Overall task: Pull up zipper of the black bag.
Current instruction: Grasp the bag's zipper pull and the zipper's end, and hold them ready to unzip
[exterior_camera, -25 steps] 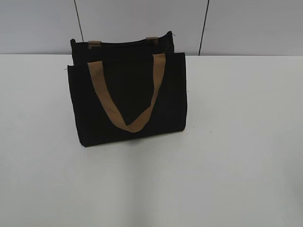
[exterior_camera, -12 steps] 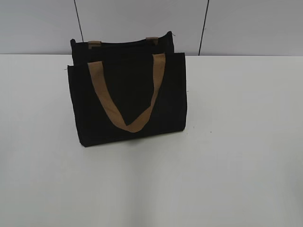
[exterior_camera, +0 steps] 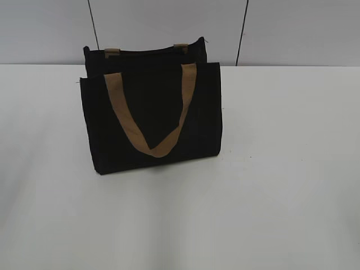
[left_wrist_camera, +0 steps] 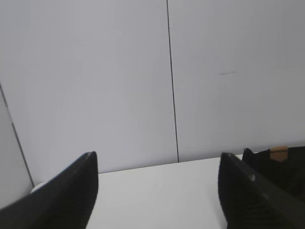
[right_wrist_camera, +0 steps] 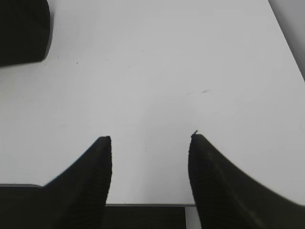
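The black bag (exterior_camera: 151, 121) stands upright on the white table, left of centre in the exterior view. One tan strap handle (exterior_camera: 152, 121) droops in a V over its front. The zipper (exterior_camera: 147, 52) runs along the top edge; a small pull tab (exterior_camera: 205, 40) sticks up at its right end. No gripper shows in the exterior view. My left gripper (left_wrist_camera: 157, 162) is open and empty, with the bag's corner (left_wrist_camera: 281, 167) beyond its right finger. My right gripper (right_wrist_camera: 150, 139) is open and empty over bare table, with the bag's corner (right_wrist_camera: 24, 31) at the top left.
A white table (exterior_camera: 281, 169) carries the bag. A pale panelled wall (exterior_camera: 169, 25) with dark vertical seams stands right behind it. The table's right edge (right_wrist_camera: 286, 33) shows in the right wrist view.
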Action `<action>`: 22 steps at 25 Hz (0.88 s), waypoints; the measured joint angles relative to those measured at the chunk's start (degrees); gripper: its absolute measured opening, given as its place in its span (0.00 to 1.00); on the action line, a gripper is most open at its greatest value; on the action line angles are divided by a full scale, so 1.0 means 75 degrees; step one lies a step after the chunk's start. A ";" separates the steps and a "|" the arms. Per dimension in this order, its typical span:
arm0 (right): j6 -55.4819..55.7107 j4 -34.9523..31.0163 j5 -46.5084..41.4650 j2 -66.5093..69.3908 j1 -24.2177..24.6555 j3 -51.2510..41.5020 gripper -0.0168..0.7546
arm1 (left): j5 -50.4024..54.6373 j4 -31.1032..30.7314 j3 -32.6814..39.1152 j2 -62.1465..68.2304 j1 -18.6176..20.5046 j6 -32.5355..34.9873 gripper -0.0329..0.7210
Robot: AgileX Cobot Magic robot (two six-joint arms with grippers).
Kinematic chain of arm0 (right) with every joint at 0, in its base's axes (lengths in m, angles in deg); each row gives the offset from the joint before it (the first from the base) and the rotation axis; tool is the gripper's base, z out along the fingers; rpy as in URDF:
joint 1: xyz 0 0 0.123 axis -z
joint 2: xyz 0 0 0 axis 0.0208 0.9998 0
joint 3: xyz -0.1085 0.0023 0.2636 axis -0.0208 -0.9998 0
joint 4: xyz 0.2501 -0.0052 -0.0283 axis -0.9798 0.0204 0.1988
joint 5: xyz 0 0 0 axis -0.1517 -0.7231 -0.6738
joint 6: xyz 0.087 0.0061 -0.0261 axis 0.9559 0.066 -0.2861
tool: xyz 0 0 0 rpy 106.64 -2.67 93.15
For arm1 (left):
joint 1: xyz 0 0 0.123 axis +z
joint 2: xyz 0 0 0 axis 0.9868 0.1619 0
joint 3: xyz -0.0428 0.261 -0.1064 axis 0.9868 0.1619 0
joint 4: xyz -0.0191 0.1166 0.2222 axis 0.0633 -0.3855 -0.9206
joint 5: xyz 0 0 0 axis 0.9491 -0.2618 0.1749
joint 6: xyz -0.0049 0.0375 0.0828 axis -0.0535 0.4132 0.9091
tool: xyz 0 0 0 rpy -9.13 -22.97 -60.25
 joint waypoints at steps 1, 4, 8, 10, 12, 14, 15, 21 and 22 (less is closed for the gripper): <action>0.0000 0.0000 0.0000 0.0000 0.0000 0.0000 0.54 | -0.0638 -0.0040 0.0082 0.0482 0.0000 0.0000 0.82; 0.0000 0.0000 0.0000 0.0000 0.0000 0.0000 0.54 | -0.2297 -0.0188 0.0194 0.2383 0.0000 -0.0276 0.82; 0.0000 0.0000 0.0000 0.0000 0.0000 0.0000 0.54 | -0.4527 -0.0701 0.0203 0.4647 0.0188 -0.1010 0.82; 0.0000 0.0000 0.0000 0.0000 0.0000 0.0000 0.54 | -0.5470 -0.1074 0.0203 0.5827 0.0333 -0.1147 0.82; 0.0000 0.0000 0.0000 0.0000 0.0000 0.0000 0.54 | -0.6266 -0.1675 0.0203 0.6813 0.0473 -0.1183 0.82; 0.0000 0.0000 0.0000 0.0000 0.0000 0.0000 0.54 | -0.6836 -0.2247 0.0196 0.7737 0.0522 -0.1237 0.82; 0.0000 0.0000 0.0000 0.0000 0.0000 0.0000 0.54 | -0.7130 -0.2475 0.0196 0.8075 0.0532 -0.1299 0.82; 0.0000 0.0000 0.0000 0.0000 0.0000 0.0000 0.54 | -0.7579 -0.3684 -0.0403 0.9585 0.0540 -0.1540 0.80; 0.0000 0.0000 0.0000 0.0000 0.0000 0.0000 0.54 | -0.7540 -0.3926 -0.0563 0.9712 0.0540 -0.1693 0.79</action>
